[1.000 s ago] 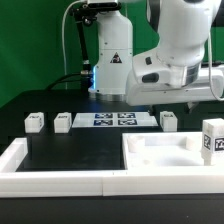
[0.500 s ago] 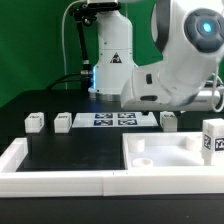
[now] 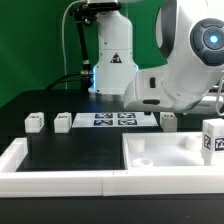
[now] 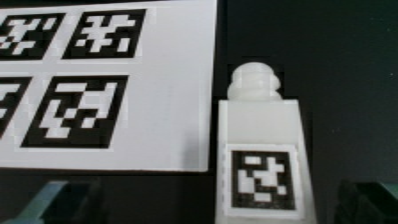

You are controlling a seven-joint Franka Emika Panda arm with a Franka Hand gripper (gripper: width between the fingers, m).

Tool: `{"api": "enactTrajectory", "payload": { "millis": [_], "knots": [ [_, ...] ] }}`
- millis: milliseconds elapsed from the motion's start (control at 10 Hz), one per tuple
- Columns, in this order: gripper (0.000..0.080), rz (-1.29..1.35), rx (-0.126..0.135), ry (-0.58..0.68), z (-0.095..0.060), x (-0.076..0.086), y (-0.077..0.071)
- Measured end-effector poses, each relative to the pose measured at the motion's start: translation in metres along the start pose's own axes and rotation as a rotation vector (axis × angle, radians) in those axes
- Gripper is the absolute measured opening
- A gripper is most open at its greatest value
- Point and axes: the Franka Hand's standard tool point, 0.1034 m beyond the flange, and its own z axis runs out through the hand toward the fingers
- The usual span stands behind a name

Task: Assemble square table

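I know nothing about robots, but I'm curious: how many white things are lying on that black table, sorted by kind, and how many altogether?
Small tagged legs: 4
Large square slab: 1
Marker board: 1
Long border rail: 1
Total: 7

**Wrist view.** Of the gripper [image 4: 210,204], only 2 fingertips [image 4: 57,203] show, cropped by the frame. 2 of the 4 tags on the marker board [image 4: 178,150] are cut off.

**Exterior view.** The arm [image 3: 185,70] overruns the top and right edges and masks the gripper. 1 leg [image 3: 213,138] is clipped at the exterior view's right edge. Tag patterns are too small to read.
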Motion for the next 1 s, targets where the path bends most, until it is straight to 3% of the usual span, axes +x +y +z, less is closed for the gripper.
{"api": "enactTrajectory", "payload": {
  "millis": [600,1000],
  "knots": [
    [0.0649,-0.019,-0.007,0.048,0.018,0.008,-0.012],
    [0.0626,-0.011,-0.01,0.039,0.022,0.007,-0.01]
  ]
}}
